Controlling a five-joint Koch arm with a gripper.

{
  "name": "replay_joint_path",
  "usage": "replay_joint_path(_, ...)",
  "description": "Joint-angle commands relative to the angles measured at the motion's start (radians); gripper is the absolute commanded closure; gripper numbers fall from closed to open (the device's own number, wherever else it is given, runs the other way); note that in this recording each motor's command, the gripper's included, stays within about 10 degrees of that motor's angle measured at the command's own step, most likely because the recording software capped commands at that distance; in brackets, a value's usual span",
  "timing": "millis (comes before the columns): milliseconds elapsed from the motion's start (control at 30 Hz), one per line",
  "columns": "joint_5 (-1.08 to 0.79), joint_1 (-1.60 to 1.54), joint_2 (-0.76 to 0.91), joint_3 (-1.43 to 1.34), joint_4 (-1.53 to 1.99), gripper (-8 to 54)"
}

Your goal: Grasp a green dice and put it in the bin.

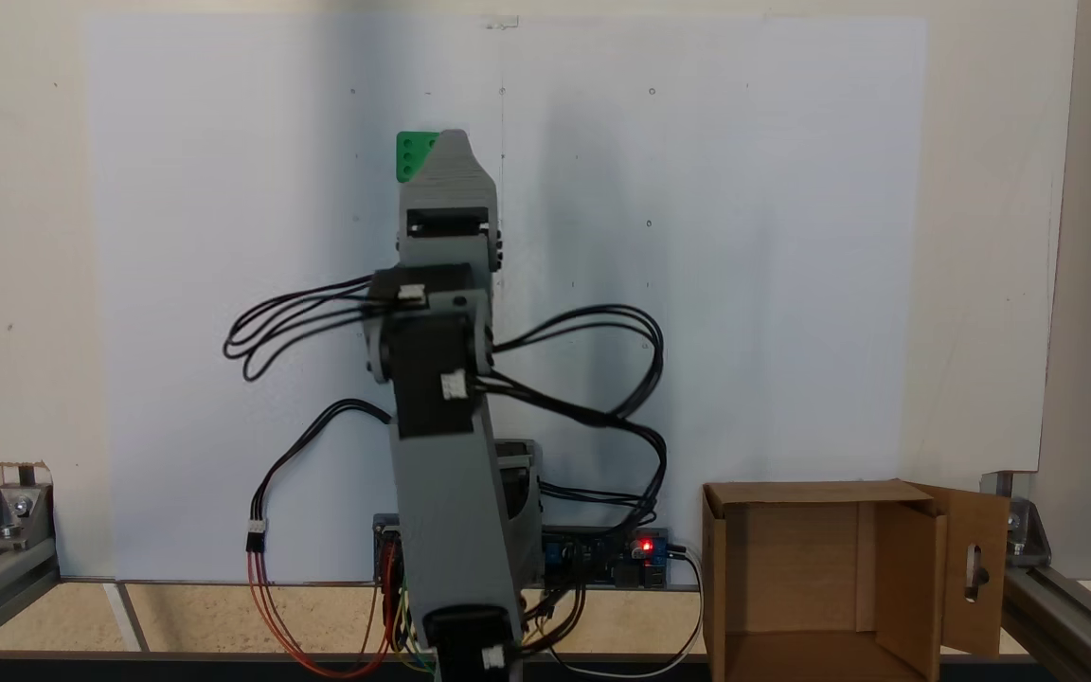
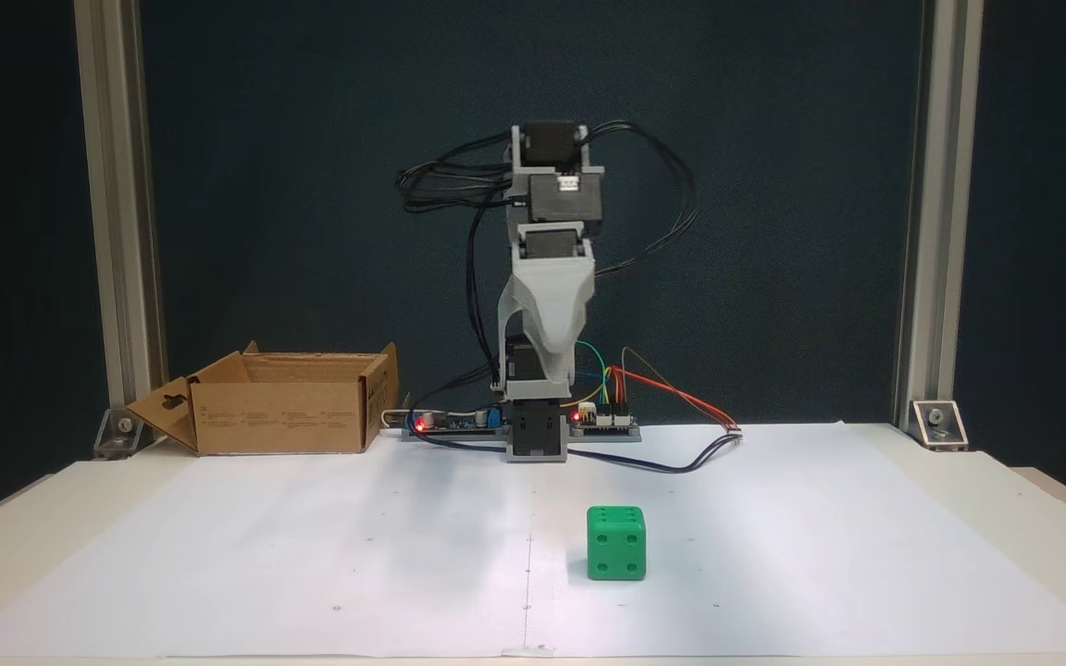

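Observation:
The green dice sits on the white paper toward the table's front, a little right of centre, with nothing touching it. From above, part of the green dice shows beside the gripper's tip, which covers its right side. My gripper hangs pointing down in front of the arm's base, almost over the dice and above the table. Its jaws are part open with nothing between them. Seen from above, the gripper is a single grey wedge. The bin, an open brown cardboard box, stands left of the base; in a fixed view the bin is at the lower right.
A controller board with red lights and loose cables lie around the arm's base. Aluminium posts stand at the table's back corners. White paper covers the table around the dice.

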State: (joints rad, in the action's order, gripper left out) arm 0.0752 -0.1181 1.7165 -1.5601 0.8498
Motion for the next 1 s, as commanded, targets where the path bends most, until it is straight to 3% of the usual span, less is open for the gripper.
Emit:
replay_joint_path(0, 0.098, -0.02, -0.028, 0.107, 0.051, 2.4)
replay_joint_path(333, 0.249, -0.074, -0.153, 0.199, 0.067, 2.3)
replay_joint_path(967, 0.27, -0.092, -0.383, 0.239, -0.026, 2.0)
